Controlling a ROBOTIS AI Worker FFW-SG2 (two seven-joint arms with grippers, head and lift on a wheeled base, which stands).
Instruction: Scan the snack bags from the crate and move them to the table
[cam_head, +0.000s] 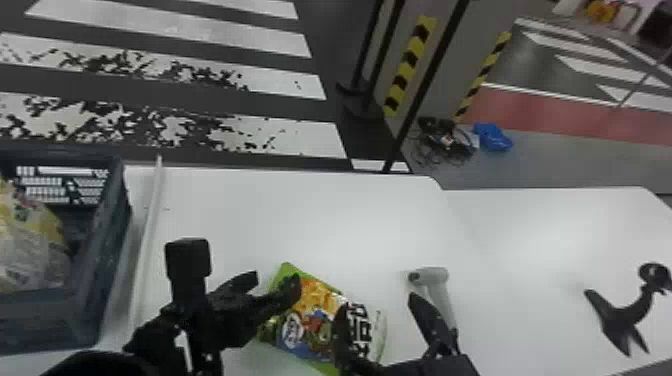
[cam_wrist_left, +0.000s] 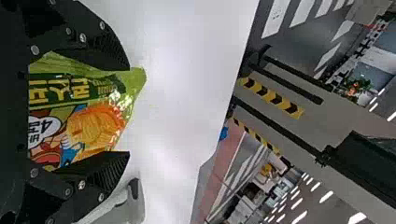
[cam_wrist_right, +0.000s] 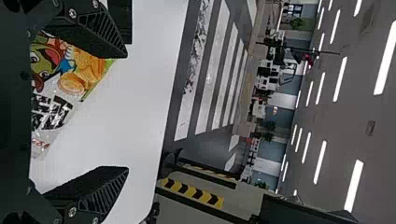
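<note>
Snack bag (cam_head: 312, 327): on the table (cam_head: 300, 215), out between my two grippers. Long axis slants from far left to near right in the head view; printed face up. Its far corner lies just beside the left gripper (cam_head: 276, 278), whose one finger overhangs that end. From the right gripper (cam_head: 377, 303) the bag lies to the left, its near-right end reaching in between the fingers.

Left gripper: fingers well spread, nothing clamped; the left wrist view puts the bag within the gap. Right gripper: spread wide too, nothing held, one finger over the bag. I cannot tell whether any finger touches the film. Nearer arm: I log it as a draw, both being at the bag.

Arm pose: left comes in from the near left and points across toward the bag; right comes up from the near edge and points forward.

Just beyond the right gripper, on its right side: scanner (cam_head: 436, 276) (I would keep that outer finger off its handle). Black stand (cam_head: 622, 312): well apart, farther right. Crate (cam_head: 102, 235): left of the left gripper, with more packets (cam_head: 37, 245) inside.

Judgement: step in hand is letting go of this bag on the table; the left gripper should open and go back to the crate, gently, as film may crumple.
</note>
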